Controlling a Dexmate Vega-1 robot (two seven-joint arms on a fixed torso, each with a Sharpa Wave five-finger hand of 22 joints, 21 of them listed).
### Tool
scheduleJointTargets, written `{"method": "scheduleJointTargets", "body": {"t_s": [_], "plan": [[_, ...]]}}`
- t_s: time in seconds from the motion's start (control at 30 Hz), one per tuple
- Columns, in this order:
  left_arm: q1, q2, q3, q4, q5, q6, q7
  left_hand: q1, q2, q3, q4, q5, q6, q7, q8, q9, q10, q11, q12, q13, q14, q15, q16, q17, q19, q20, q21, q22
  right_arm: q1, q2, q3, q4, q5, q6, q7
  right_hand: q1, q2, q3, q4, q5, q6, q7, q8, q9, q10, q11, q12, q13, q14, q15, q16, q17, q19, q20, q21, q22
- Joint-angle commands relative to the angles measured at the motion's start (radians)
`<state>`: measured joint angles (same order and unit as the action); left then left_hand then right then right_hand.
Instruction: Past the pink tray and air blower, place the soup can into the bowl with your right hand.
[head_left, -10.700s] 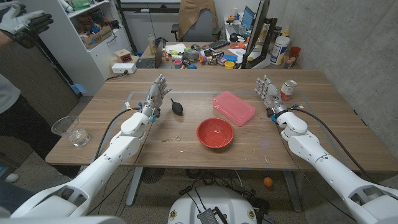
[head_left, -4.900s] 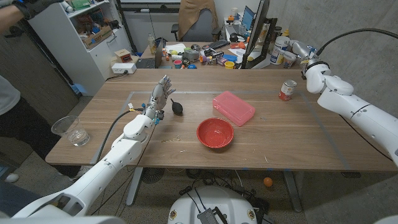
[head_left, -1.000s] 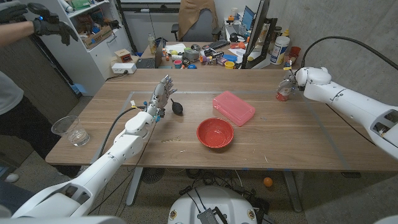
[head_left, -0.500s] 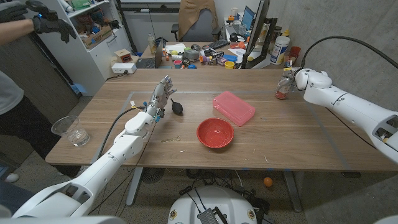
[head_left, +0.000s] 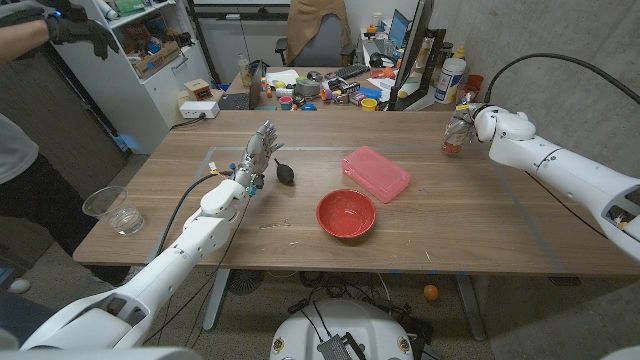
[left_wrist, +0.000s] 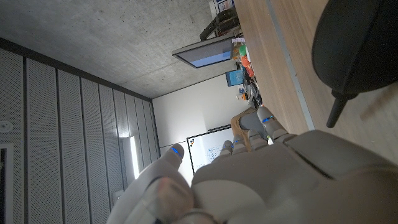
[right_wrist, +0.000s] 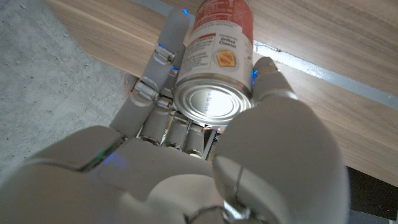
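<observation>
1. Wooden table carries the task items; behind its far edge stands a cluttered desk, and white shelving sits at the far left.
2. Right hand is at the table's far right corner, wrapped around the soup can. The right wrist view shows the fingers running along one side of the soup can and the thumb pressed on the opposite side — a firm grasp, with the can's metal end facing the palm.
3. From the head view it cannot be told whether the can is touching the table or just above it.
4. Red bowl sits near the table's middle, toward the robot, well apart from the can.
5. Pink tray lies just beyond the bowl, between it and the can's corner.
6. Black air blower lies to the left of the tray, just beside the left hand.
7. Left hand is raised with fingers extended and apart — it holds nothing. In the left wrist view the blower shows just past that hand.
8. Clear glass dish sits at the table's left edge.
9. At the upper left, a person's gloved hand is in view.
</observation>
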<state>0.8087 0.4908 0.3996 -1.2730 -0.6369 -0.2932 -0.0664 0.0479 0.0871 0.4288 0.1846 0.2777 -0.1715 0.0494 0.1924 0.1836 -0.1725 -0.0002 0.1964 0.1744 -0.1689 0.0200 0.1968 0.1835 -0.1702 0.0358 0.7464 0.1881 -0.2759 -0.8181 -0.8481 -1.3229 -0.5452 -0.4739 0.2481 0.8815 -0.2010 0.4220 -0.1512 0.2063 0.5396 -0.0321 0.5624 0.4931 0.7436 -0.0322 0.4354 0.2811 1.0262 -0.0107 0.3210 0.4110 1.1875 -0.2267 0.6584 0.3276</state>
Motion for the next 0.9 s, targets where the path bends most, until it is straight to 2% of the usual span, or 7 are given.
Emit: {"method": "scheduleJointTargets", "body": {"t_s": [0.03, 0.4, 0.9], "plan": [[-0.012, -0.008, 0.002, 0.02, -0.001, -0.008, -0.01, -0.012, 0.082, 0.009, -0.002, 0.002, -0.036, -0.003, -0.001, 0.003, -0.072, 0.005, -0.002, 0.006, -0.055, 0.0, -0.002, 0.003, -0.085, 0.001, -0.003, 0.003, -0.004, -0.029, 0.022, -0.07, -0.018, 0.002, 0.002, 0.395, 0.376, 0.001, 0.006, -0.006, 0.009, 0.0, 0.009, 0.01, 0.02, -0.012, 0.041, 0.095, 0.286, -0.215, -0.006, 0.007, -0.006, -0.004, 0.008, 0.005], [-0.015, -0.01, 0.003, 0.024, 0.0, -0.011, -0.014, -0.012, 0.082, 0.01, -0.002, 0.002, -0.036, -0.003, -0.001, 0.003, -0.072, 0.005, -0.002, 0.005, -0.055, 0.0, -0.002, 0.003, -0.084, 0.0, -0.004, 0.003, -0.033, -0.07, 0.058, -0.163, -0.034, 0.006, 0.017, 0.405, 0.375, 0.0, 0.011, -0.01, 0.01, 0.0, 0.018, 0.021, 0.022, -0.009, 0.045, 0.105, 0.284, -0.215, -0.01, 0.013, -0.013, -0.003, 0.017, 0.008], [-0.02, -0.011, 0.005, 0.031, -0.001, -0.014, -0.025, -0.013, 0.083, 0.012, -0.002, 0.001, -0.037, -0.003, -0.001, 0.003, -0.073, 0.005, -0.002, 0.005, -0.055, 0.0, -0.002, 0.003, -0.084, 0.0, -0.005, 0.003, -0.105, -0.137, 0.13, -0.329, -0.058, 0.017, 0.023, 0.417, 0.374, -0.003, 0.017, -0.014, 0.016, 0.0, 0.023, 0.024, 0.028, -0.007, 0.052, 0.118, 0.288, -0.215, -0.013, 0.023, -0.018, -0.003, 0.03, 0.011]]}}
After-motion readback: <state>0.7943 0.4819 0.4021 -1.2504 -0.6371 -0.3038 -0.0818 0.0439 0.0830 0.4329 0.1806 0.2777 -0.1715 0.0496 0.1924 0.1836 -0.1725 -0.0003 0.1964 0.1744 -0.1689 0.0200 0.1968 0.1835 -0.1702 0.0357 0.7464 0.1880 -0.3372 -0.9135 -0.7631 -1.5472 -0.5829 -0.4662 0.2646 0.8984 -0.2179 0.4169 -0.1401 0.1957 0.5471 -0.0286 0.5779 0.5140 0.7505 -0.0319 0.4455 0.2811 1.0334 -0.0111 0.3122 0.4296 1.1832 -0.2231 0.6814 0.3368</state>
